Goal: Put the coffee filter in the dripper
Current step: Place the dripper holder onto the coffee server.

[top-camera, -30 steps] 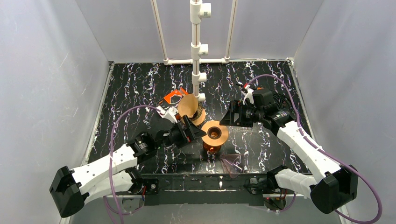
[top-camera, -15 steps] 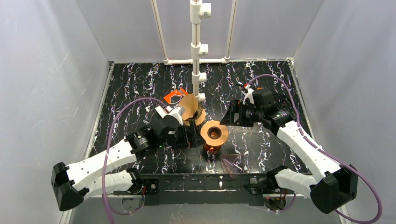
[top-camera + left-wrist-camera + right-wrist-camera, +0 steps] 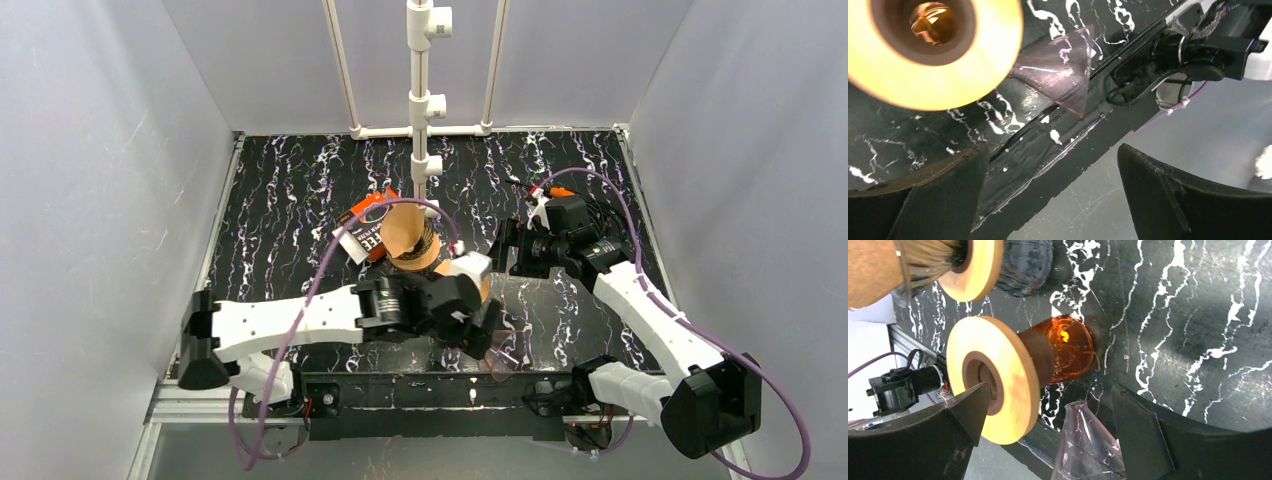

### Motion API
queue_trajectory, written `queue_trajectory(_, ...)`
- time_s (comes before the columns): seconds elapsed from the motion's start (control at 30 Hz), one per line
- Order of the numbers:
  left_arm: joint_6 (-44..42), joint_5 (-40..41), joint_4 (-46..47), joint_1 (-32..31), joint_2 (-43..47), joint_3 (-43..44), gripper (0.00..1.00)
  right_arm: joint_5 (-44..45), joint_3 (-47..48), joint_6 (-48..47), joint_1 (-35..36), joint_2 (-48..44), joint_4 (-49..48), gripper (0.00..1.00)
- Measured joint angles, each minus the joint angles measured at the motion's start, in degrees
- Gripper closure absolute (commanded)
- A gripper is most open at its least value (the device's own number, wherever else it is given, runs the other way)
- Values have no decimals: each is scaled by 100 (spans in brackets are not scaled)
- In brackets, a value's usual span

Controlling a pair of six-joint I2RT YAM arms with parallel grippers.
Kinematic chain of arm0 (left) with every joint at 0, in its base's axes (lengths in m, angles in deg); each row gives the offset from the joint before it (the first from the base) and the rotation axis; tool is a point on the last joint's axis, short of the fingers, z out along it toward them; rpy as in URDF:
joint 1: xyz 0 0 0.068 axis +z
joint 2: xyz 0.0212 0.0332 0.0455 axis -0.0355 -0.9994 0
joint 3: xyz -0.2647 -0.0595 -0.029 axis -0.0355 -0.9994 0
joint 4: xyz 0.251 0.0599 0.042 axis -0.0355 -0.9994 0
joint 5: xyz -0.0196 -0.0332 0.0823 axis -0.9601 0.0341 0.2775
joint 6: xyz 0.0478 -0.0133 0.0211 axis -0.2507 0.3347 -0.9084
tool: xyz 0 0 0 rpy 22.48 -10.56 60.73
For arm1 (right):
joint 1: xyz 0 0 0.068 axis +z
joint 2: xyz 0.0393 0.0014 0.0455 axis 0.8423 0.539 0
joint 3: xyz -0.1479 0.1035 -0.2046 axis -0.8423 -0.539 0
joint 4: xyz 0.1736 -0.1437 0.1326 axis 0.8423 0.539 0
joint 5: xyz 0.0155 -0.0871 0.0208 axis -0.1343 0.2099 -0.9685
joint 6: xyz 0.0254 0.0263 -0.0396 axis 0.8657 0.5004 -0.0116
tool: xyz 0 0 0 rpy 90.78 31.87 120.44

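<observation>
Overhead, the brown filter (image 3: 403, 228) sits untouched farther back, while the left claw (image 3: 487, 338) hangs spread by the front edge of the table (image 3: 300, 190). Its wrist camera shows a clear cone (image 3: 1058, 70) there, easily knocked off. The right claw (image 3: 1050, 390), seen from its own wrist, is spread and empty, facing the dripper (image 3: 1018, 375), which it could tip.

Work surface: a black tabletop veined with white marbling (image 3: 300, 190), flat, with a slight sheen under even, diffuse light.

Enclosure: a plain pale grey left wall panel (image 3: 100, 200), a matching right wall panel (image 3: 750, 150) and a back wall panel (image 3: 260, 60) close off three sides.

A white plastic pipe frame (image 3: 420, 100) stands upright at the tabletop's rear edge, with tee fittings up its central post.

Beyond the near edge lies a smooth grey surface (image 3: 1198, 150), possibly the floor; the view is blurred.
</observation>
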State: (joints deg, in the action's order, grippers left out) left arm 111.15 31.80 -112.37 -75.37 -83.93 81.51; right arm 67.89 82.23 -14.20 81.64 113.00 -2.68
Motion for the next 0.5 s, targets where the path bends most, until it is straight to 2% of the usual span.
queue_trajectory(0.17, -162, 256, -197, -529, -1108, 804, 12, -24, -240, -17, -236, -28, -13, 2)
queue_trajectory(0.3, -210, 476, -330, -841, -1921, 1399, 14, -72, -420, -26, -426, -33, 2, 2)
queue_trajectory(0.5, -133, 1067, -389, -1139, -2588, 1814, 17, -286, -538, -101, -649, -33, -13, 2)
